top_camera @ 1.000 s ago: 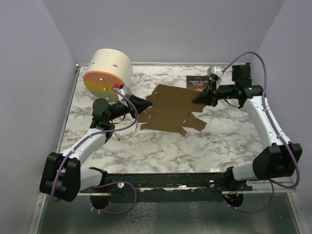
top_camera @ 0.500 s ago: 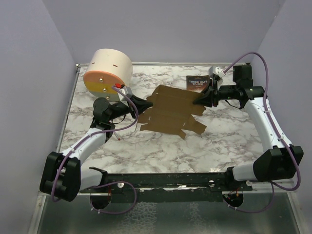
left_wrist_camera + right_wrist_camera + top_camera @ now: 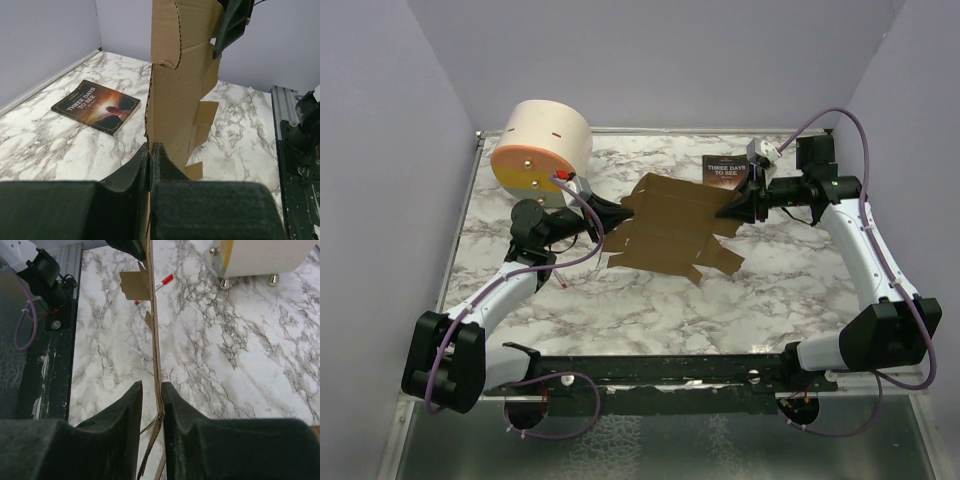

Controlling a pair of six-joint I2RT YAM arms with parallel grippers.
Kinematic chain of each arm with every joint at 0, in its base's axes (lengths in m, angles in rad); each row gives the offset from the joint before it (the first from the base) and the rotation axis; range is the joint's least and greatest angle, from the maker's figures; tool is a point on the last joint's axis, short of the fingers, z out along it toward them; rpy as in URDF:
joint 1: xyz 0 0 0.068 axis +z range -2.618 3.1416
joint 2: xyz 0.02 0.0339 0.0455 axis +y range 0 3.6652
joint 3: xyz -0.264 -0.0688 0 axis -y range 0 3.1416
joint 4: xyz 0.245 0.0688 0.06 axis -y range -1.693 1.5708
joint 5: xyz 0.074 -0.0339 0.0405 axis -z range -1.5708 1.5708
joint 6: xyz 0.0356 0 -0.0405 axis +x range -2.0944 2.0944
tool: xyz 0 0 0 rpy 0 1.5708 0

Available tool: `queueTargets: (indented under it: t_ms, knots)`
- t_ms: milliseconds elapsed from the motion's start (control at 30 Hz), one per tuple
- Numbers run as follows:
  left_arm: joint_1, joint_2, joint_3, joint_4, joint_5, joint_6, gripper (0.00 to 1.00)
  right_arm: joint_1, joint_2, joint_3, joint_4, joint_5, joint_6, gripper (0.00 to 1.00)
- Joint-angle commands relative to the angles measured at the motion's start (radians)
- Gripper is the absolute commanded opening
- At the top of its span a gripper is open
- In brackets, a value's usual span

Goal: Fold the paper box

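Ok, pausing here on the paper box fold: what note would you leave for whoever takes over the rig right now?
Left gripper: jaws shut on the paper box at its left edge.
Right gripper: jaws parted, with the sheet's right edge between them, not pinched.
Paper box: an unfolded brown sheet with its flaps out, spanning between the arms over the marble table. The Three Days to See book lies flat behind its right end. The cream cylinder is at the far left.
Done: no fold is visible and no box is formed.
Left: probably take a firm hold on the right, then fold the panels and tuck the tabs.
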Motion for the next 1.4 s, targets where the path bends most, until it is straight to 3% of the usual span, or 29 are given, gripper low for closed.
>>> queueTargets:
  t_ms: [0,200,333,367,500,667,833,1067,1233,1367]
  knots:
    - [-0.004,0.001,0.029,0.017,0.020,0.002,0.00,0.003,0.009,0.016,-0.022,-0.020,-0.013,0.19]
    - [-0.003,0.001,0.029,0.017,0.020,0.003,0.00,0.003,0.005,0.009,-0.024,-0.023,-0.013,0.03]
    - [-0.003,-0.007,0.027,-0.009,-0.027,0.012,0.00,0.003,-0.011,0.003,0.006,-0.009,0.031,0.01]
    - [-0.003,-0.016,0.028,-0.041,-0.072,0.026,0.04,0.002,-0.013,0.003,0.021,0.002,0.058,0.01]
    - [-0.003,-0.061,0.032,-0.181,-0.208,0.063,0.46,0.001,-0.024,0.024,0.046,0.056,0.126,0.01]
    - [0.013,-0.144,0.003,-0.291,-0.341,0.000,0.68,-0.007,-0.019,0.089,0.018,0.102,0.176,0.01]
    - [0.068,-0.238,-0.105,-0.314,-0.410,-0.147,0.73,-0.023,-0.016,0.147,-0.004,0.097,0.228,0.01]
    - [0.110,-0.265,-0.230,-0.195,-0.415,-0.333,0.73,-0.034,-0.031,0.158,0.023,0.148,0.291,0.01]
    - [0.116,-0.193,-0.213,-0.128,-0.310,-0.424,0.58,-0.050,-0.031,0.156,0.037,0.146,0.314,0.01]
    - [0.115,-0.178,-0.251,-0.117,-0.346,-0.433,0.57,-0.075,-0.021,0.159,0.039,0.125,0.321,0.01]
